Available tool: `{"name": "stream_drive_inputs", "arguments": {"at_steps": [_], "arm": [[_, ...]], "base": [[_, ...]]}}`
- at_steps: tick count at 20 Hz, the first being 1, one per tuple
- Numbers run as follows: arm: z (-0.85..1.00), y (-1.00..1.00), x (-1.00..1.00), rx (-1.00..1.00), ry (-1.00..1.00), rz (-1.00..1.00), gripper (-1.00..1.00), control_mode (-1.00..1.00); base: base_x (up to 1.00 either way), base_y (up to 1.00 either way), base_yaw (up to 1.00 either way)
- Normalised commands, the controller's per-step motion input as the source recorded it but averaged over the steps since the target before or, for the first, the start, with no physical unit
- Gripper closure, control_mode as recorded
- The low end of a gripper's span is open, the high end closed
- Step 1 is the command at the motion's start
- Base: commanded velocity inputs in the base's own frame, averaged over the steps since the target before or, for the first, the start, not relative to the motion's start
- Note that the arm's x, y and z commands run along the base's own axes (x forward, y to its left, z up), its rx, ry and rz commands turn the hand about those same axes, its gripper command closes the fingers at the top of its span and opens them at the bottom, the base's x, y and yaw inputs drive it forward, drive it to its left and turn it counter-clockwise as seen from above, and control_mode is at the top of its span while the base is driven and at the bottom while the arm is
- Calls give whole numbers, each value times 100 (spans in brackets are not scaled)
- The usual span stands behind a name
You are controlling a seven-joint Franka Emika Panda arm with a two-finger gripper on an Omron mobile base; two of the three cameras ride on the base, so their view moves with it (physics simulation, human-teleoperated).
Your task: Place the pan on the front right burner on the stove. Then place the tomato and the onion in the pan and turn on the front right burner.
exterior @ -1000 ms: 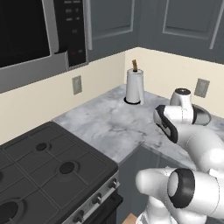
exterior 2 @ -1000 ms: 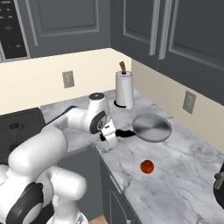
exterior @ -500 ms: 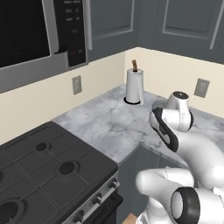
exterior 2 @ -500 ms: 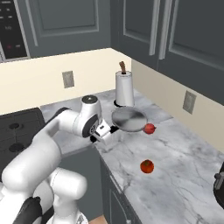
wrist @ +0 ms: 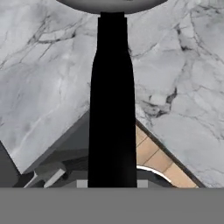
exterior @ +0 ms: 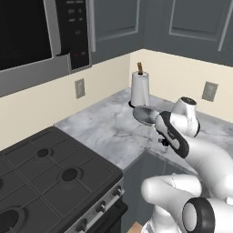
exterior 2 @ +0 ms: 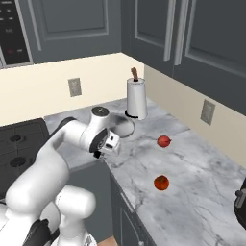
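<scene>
While the pan (exterior: 146, 114) hung lifted above the marble counter (exterior 2: 202, 192), I held it by its long black handle (wrist: 112, 109), my gripper (exterior 2: 100, 153) pinched tight on the near end of that handle. From the hand camera the handle ran straight up the middle toward the silver bowl (wrist: 112, 4) at the top edge, with the counter's veined stone beneath it and the counter's front edge crossing below. From the left base camera the pan's bowl sat just in front of the paper towel roll (exterior: 140, 89), near the far corner of the counter, with my forearm covering its right part. From the right base camera part of its bowl (exterior 2: 129, 128) showed past my wrist, again close to the roll (exterior 2: 136, 99). The stove (exterior: 50, 182) lay to the left, well apart from the pan, its grates bare. To the right on the counter rested two red round things, one farther (exterior 2: 164, 141) and one nearer (exterior 2: 161, 182), apart from each other.
</scene>
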Motion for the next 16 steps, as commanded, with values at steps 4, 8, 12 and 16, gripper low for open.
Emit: {"name": "stream_drive_inputs", "arguments": {"at_steps": [4, 8, 12, 16], "arm": [[0, 5, 16, 0, 0, 48, 100, -100], [0, 9, 12, 0, 0, 47, 100, -100], [0, 17, 4, 0, -1, 49, 100, -100], [3, 16, 0, 0, -4, 47, 100, -100]], "base": [[0, 0, 0], [0, 0, 0], [0, 0, 0], [0, 0, 0]]}}
